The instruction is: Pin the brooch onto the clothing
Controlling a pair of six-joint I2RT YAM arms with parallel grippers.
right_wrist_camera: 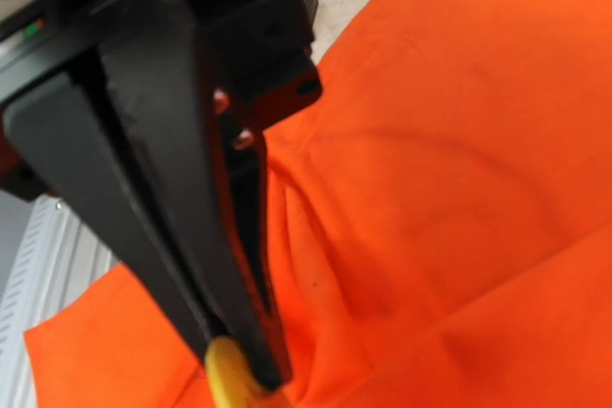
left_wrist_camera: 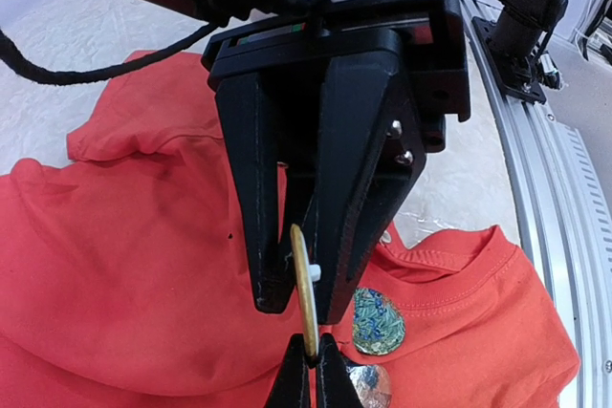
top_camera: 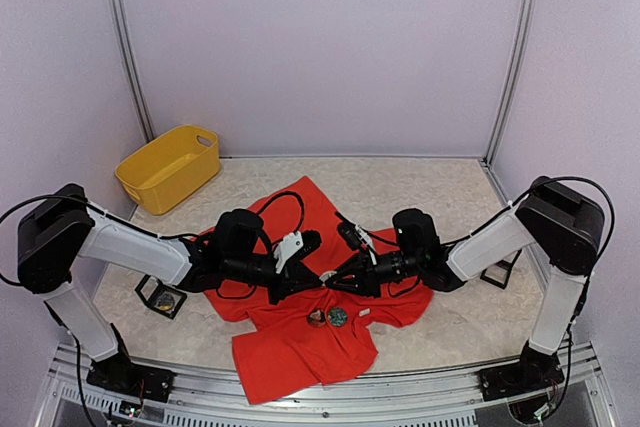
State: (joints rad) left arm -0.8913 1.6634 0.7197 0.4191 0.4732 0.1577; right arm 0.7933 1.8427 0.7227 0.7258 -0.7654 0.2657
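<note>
Tabletop [top_camera: 450, 197] — brooch [left_wrist_camera: 304, 293] in the left tool [left_wrist_camera: 311, 377]

The red T-shirt [top_camera: 300, 352] lies rumpled on the table [top_camera: 450, 197], one sleeve spread toward the near edge, while the brooch [left_wrist_camera: 304, 284], a thin gold disc seen edge-on with a small white stud, stands upright above it between the left fingers [left_wrist_camera: 260, 236].

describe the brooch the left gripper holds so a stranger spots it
Find the red T-shirt between the arms. Above it the left gripper pinches a thin gold disc edge-on; the green brooch and silvery brooch nearby lie flat on the cloth.
</note>
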